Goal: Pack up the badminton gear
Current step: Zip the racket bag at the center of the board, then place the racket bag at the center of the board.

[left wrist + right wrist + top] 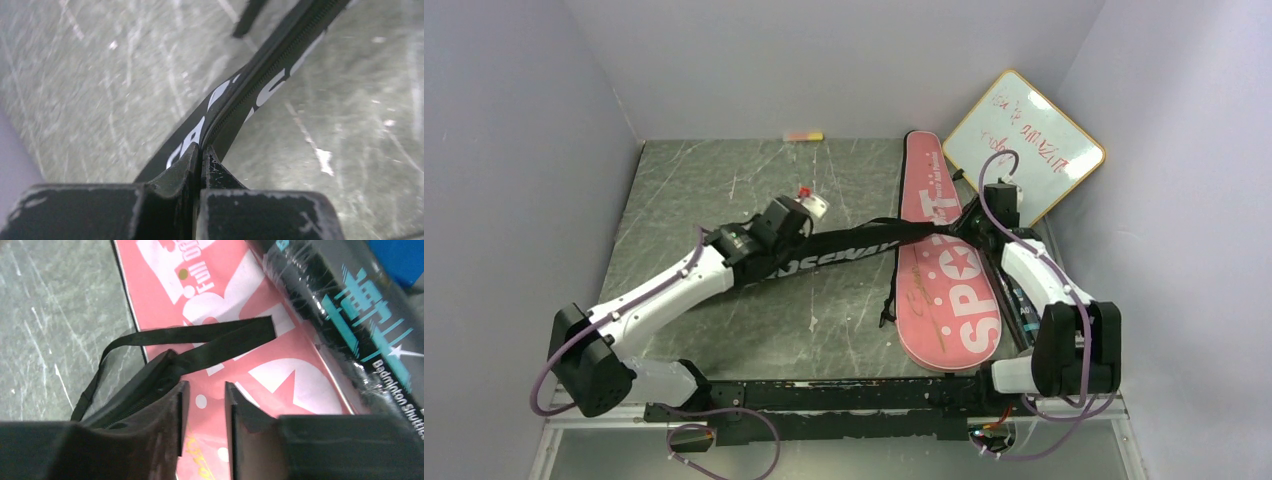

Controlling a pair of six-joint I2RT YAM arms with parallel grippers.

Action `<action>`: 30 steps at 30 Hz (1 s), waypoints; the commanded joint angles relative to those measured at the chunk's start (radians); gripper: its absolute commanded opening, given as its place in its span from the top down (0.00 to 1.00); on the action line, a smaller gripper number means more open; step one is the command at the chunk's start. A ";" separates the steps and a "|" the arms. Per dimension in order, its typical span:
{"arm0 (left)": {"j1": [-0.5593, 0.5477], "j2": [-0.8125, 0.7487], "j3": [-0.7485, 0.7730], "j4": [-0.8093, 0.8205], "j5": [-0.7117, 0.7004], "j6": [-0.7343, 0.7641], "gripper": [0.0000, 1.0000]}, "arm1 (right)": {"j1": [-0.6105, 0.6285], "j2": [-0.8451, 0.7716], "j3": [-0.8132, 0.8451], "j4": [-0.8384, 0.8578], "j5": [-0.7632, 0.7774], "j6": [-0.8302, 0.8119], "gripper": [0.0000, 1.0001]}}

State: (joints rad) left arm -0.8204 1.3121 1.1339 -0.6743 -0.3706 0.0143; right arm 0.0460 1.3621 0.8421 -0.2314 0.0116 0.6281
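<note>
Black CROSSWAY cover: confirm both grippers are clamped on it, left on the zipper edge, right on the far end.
Wrong for the right gripper: the right wrist view shows it open beside the black CROSSWAY cover. The left gripper is clamped.

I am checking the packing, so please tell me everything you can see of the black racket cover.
The black racket cover is a long, flat fabric sleeve with white lettering and a zipper along its edge. It stretches across the table between both arms. The left gripper is shut on its zipper edge. Its other end, with a thin black strap, lies over the pink cover, beside the open right gripper.
</note>
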 commanded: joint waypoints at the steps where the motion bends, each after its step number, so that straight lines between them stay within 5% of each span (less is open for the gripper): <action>1: 0.107 0.000 0.065 -0.074 -0.041 -0.062 0.95 | -0.018 -0.105 0.010 0.091 -0.079 -0.043 0.59; 6: 0.182 0.027 0.129 -0.033 -0.079 -0.135 0.95 | -0.015 -0.178 -0.001 0.106 -0.173 -0.056 0.47; 14: 0.246 0.197 0.437 -0.122 -0.430 -0.160 0.95 | -0.014 -0.207 -0.001 0.091 -0.221 -0.078 0.46; 19: 0.277 0.309 0.571 -0.145 -0.491 -0.133 0.95 | -0.014 -0.190 0.009 0.067 -0.201 -0.098 0.47; 25: 0.304 0.401 0.564 -0.114 -0.367 -0.188 0.95 | -0.014 -0.182 -0.002 0.083 -0.239 -0.088 0.47; 30: 0.312 0.469 0.488 -0.028 -0.101 -0.274 0.95 | -0.012 -0.176 -0.015 0.113 -0.295 -0.071 0.47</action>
State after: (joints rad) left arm -0.5079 1.7531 1.6554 -0.8204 -0.6643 -0.1722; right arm 0.0319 1.1809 0.8375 -0.1741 -0.2253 0.5510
